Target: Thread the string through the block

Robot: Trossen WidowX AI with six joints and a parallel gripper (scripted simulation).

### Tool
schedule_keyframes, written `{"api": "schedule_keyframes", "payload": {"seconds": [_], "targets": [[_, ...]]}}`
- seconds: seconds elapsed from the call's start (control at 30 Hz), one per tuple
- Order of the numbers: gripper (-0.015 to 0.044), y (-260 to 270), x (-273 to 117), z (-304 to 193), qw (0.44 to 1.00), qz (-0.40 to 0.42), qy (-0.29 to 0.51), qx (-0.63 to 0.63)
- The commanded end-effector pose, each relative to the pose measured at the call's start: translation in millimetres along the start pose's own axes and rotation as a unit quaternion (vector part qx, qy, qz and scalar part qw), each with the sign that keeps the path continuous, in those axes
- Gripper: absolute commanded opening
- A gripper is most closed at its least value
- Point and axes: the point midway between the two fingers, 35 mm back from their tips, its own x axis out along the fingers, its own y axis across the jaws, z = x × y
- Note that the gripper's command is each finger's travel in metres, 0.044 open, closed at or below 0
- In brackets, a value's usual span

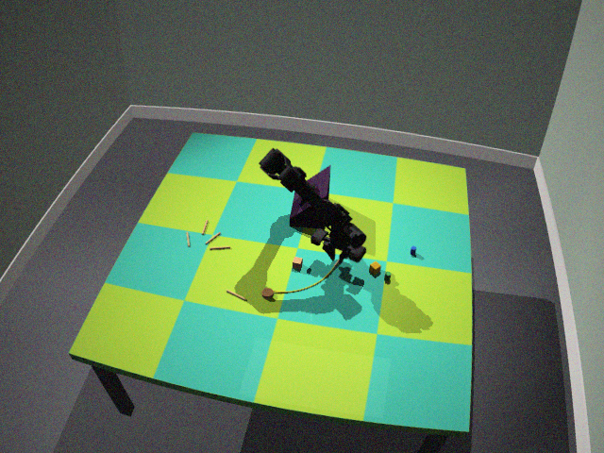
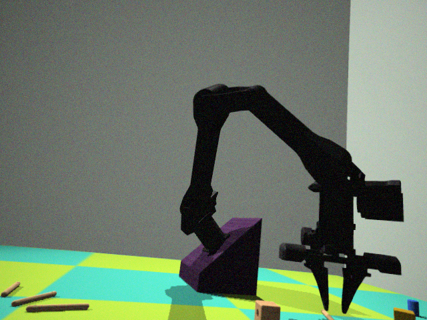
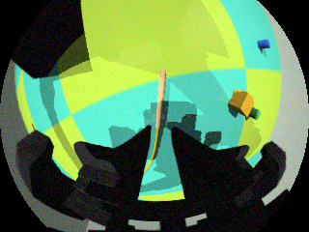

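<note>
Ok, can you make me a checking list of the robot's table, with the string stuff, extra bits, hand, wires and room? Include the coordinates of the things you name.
Surface: checkered table (image 1: 311, 360) (image 2: 120, 285) (image 3: 145, 29), green and turquoise.
Job's things: block (image 1: 297, 264) (image 2: 267, 311) with a hole in its side; string (image 1: 311, 287) (image 3: 155, 150) running from the round button (image 1: 267, 293) to its stick (image 2: 327, 315) (image 3: 161, 97), not through the block.
Clutter: five loose sticks (image 1: 220, 248) (image 2: 57, 307); orange block (image 1: 375, 268) (image 2: 403, 314) (image 3: 241, 102); green piece (image 1: 387, 276) (image 3: 255, 113); blue piece (image 1: 413, 251) (image 2: 412, 307) (image 3: 263, 44).
Hand (image 1: 337, 258) (image 2: 335, 311) (image 3: 161, 130): pointing down, partly open, holding nothing.
Cables: nothing seen.
Surroundings: plain walls (image 1: 293, 58) (image 2: 103, 103), grey floor (image 1: 92, 234).
</note>
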Motion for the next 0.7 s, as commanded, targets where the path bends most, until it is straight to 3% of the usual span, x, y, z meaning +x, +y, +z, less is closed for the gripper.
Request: {"api": "schedule_keyframes", "payload": {"seconds": [0.0, 0.43, 0.57, 0.67], "targets": [[0.0121, 2.1, 9.4, 1.0, 1.000, 0.004, 0.001, -0.004], [0.0121, 2.9, 18.1, 1.4, 1.000, 0.004, 0.001, -0.004], [0.0016, 2.1, 16.6, 1.4, 1.000, 0.003, -0.001, -0.001], [0.0000, 2.1, 16.6, 1.4, 1.000, 0.003, -0.001, -0.001]]}}
